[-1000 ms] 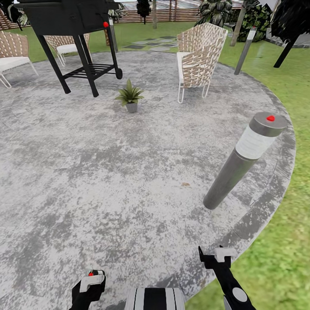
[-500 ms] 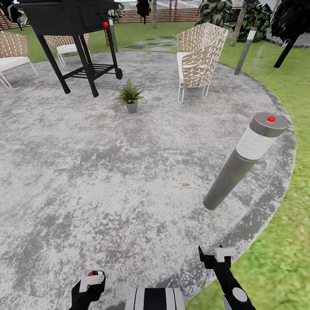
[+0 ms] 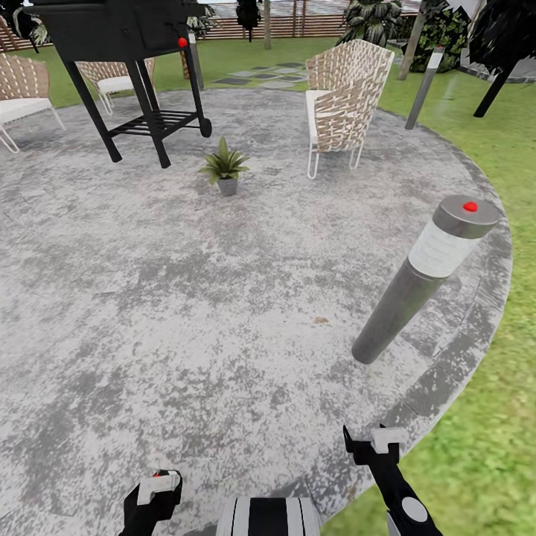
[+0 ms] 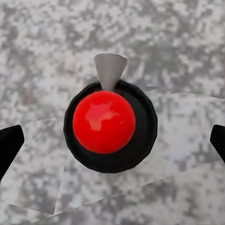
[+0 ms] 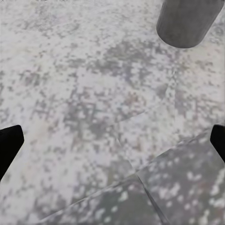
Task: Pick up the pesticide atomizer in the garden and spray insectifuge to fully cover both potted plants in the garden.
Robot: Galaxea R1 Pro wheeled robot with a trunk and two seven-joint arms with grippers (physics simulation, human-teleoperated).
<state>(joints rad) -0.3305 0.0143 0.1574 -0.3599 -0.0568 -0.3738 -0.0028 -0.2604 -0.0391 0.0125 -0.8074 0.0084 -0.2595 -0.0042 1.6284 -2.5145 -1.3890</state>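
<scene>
One potted plant [image 3: 224, 165], upper left, looks unsprayed. Your left pincer [image 4: 112, 143] straddles the atomizer [image 4: 104, 123], though I can't tell whether it grips; your right pincer [image 5: 112, 140] is released.

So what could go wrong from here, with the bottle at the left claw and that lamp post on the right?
1. The left claw's fingers stand wide of the pesticide atomizer and do not touch it, so closing off-centre may tip it.
2. The lamp post leans close ahead of the right claw; driving forward could clip it.
3. The potted plant sits between the grill and the chair, a tight approach.
</scene>
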